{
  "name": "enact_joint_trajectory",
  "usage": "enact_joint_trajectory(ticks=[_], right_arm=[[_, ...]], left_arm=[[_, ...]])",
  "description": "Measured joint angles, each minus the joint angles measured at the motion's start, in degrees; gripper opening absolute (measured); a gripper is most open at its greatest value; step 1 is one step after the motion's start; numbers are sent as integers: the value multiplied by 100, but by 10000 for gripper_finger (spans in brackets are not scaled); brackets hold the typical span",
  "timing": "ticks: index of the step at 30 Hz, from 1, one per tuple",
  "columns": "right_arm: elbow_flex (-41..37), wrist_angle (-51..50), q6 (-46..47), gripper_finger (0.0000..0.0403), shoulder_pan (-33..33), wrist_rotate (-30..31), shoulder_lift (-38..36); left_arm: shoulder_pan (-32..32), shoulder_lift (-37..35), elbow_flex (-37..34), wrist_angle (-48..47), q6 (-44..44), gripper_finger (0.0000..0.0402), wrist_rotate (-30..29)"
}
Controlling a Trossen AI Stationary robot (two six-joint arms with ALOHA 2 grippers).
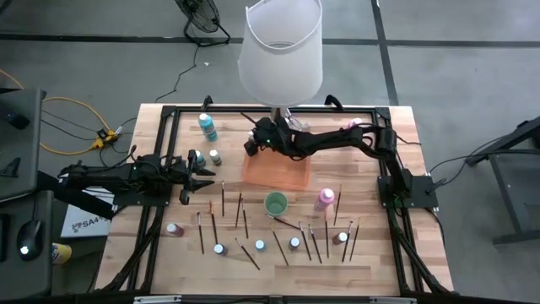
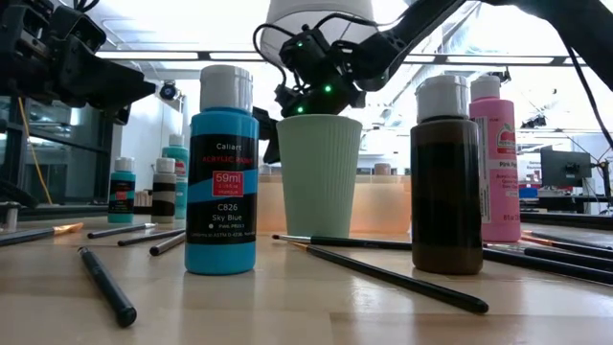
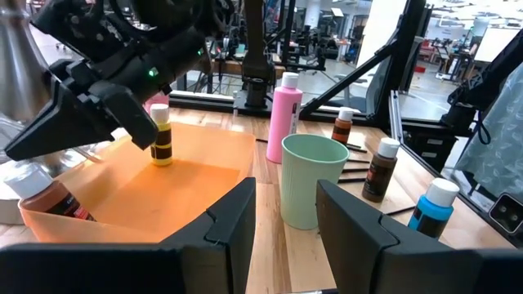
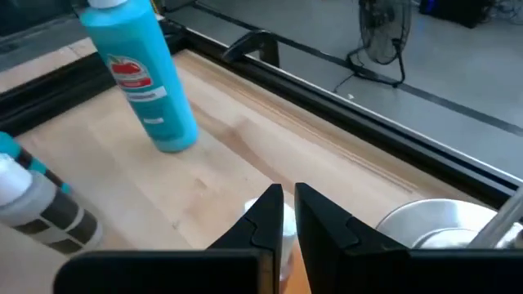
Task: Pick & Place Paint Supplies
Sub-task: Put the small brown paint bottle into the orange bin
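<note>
An orange tray [image 1: 283,173] lies mid-table under the lamp. Over its far left corner my right gripper [image 1: 253,142] is shut, empty, near a small bottle [image 3: 162,143] with a white cap and a yellow-brown body. My left gripper [image 3: 284,214] waits at the table's left side, level and open, nothing between its fingers. Loose on the table are a mint cup [image 1: 275,203], a pink bottle [image 1: 325,199], a teal bottle [image 1: 207,127], several small bottles and several dark brushes [image 1: 240,211]. My right gripper has nothing between its two fingers, slanting down toward the table's left side. The bottle stands upright, inside the tray.
A big white-shaded lamp [image 1: 281,51] stands at the far edge, its base close behind the tray. A black frame [image 1: 169,114] rims the table. A teal bottle [image 4: 143,77] and a striped bottle [image 4: 45,208] stand just left of the tray.
</note>
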Motion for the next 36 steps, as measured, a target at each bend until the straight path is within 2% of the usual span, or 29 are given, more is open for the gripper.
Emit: enact_joint_trajectory(ticks=[20,25,30,36], right_arm=[[-4,-294,-131,29,330,-152,-38],[-4,-723,-133,29,435,-187,-226],[-4,-1680,135,29,503,-821,-693],[-13,-3420,1370,29,675,-1837,-1272]], left_arm=[[1,1,0,1,1,126,1],[0,0,0,0,0,126,2],[0,1,0,0,0,126,2],[0,-1,0,1,0,126,2]])
